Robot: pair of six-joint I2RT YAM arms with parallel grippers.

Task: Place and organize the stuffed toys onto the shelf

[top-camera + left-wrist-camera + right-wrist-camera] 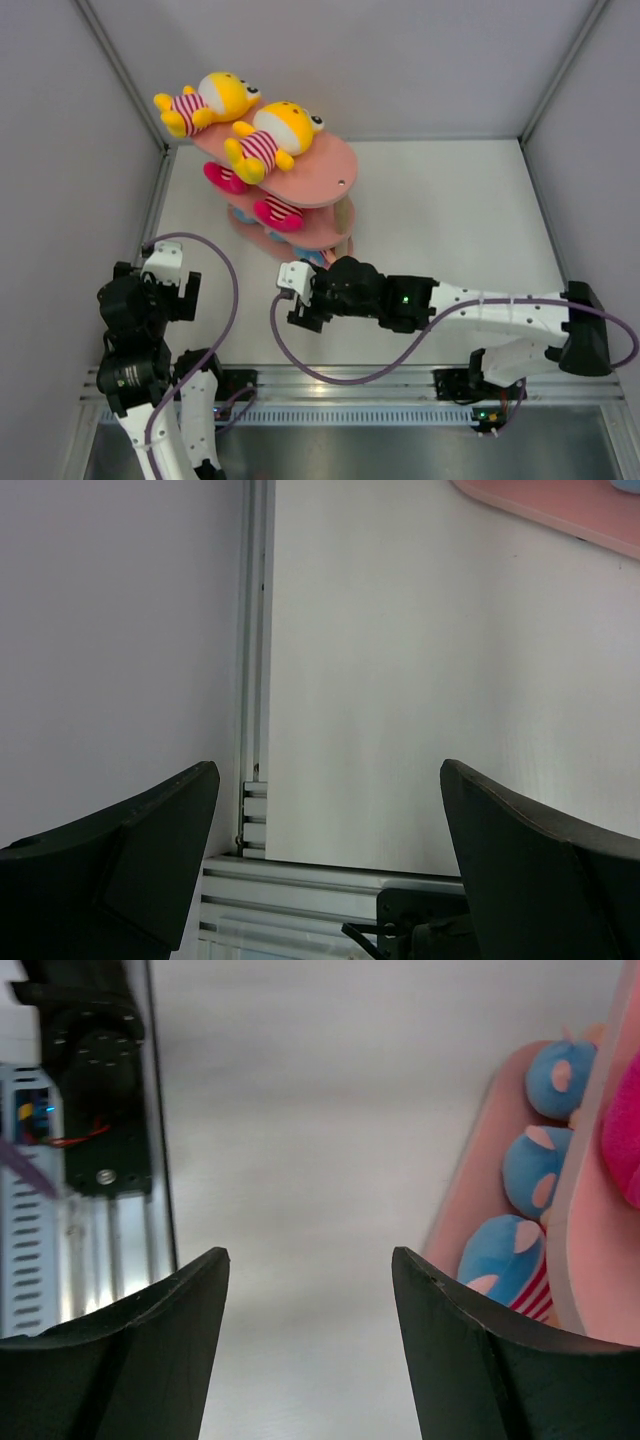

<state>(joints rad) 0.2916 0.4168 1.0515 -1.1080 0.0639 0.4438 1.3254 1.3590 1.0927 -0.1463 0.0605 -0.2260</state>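
The right gripper (298, 298) (308, 1260) hangs well above the table (450, 220), just beside the near end of the shelf (325, 175) (470, 1210). Its jaws stand moderately apart, with only bare tabletop between them. Its arm reaches in from the right across the near part of the table.

In the right wrist view, the bottom board of the shelf lies just past the right-hand finger. On it sit 3 blue plush parts (535, 1165) with beige patches, probably the heads of blue toys. The view is too tight to be sure. A bit of red-and-white striped cloth shows below the nearest one.

The left gripper (172, 278) (330, 770) is by the left wall, well apart from the shelf. Its jaws are spread wide and hold nothing. Its wrist view catches only a pink corner of the shelf (560, 505).

From above, the shelf stands at the far left of the table. 2 yellow toys (270, 135) in striped shirts lie on the top board, and the farther one overhangs its left end. 2 pink toys (278, 213) poke out from the middle tier on the left side.
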